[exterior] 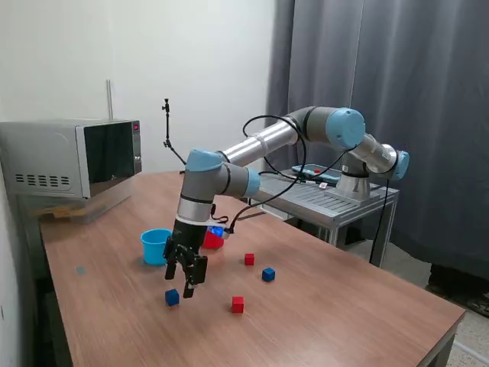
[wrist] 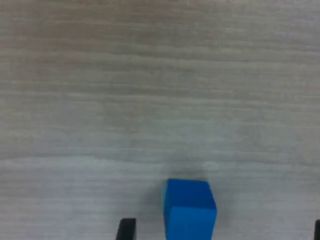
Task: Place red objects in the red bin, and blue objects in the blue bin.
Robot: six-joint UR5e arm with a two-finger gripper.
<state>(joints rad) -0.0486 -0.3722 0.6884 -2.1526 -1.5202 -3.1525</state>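
My gripper (exterior: 180, 284) hangs open just above the table, over a blue cube (exterior: 172, 297). In the wrist view that blue cube (wrist: 190, 212) stands on the wood between the two dark fingertips (wrist: 126, 230), nearer to one of them, and the gripper (wrist: 221, 232) holds nothing. A second blue cube (exterior: 268, 274) lies toward the exterior view's right. One red cube (exterior: 249, 259) sits near it and another red cube (exterior: 238, 304) is closer to the front. The light blue bin (exterior: 157, 246) stands behind the gripper. The red bin (exterior: 213, 240) is partly hidden by the arm.
A microwave (exterior: 72, 159) sits at the back on the exterior view's left of the wooden table (exterior: 344, 313). A metal rack (exterior: 336, 200) carrying the arm's base stands behind the table on the right. The arm's cable (exterior: 294, 180) loops above the far edge.
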